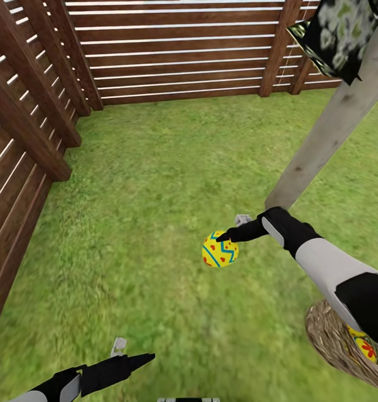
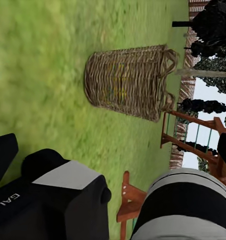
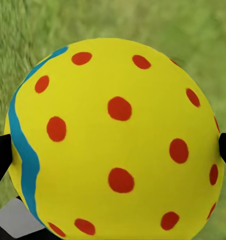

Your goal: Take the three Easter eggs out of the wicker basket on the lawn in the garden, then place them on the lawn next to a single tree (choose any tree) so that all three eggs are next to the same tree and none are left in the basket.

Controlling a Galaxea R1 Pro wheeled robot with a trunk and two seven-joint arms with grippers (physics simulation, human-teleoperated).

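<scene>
Left gripper (image 1: 134,353) hangs low at the near edge of the head view, holding nothing; jaw gap cannot be judged. The wicker basket (image 1: 329,336) stands on the lawn (image 1: 155,184) under the right forearm; another egg (image 1: 363,342) shows inside it, so unloading is unfinished. In the left wrist view the basket's tan weave is loose and see-through, something yellow dimly behind it. The right gripper (image 1: 225,239) holds one Easter egg (image 1: 220,249) clamped between its fingers, above the grass, near the base of the tree (image 1: 328,131). Egg: yellow, red spots, blue zigzag band. Judgement: placement under way; no egg seen lying on the grass; third egg unlocated.
</scene>
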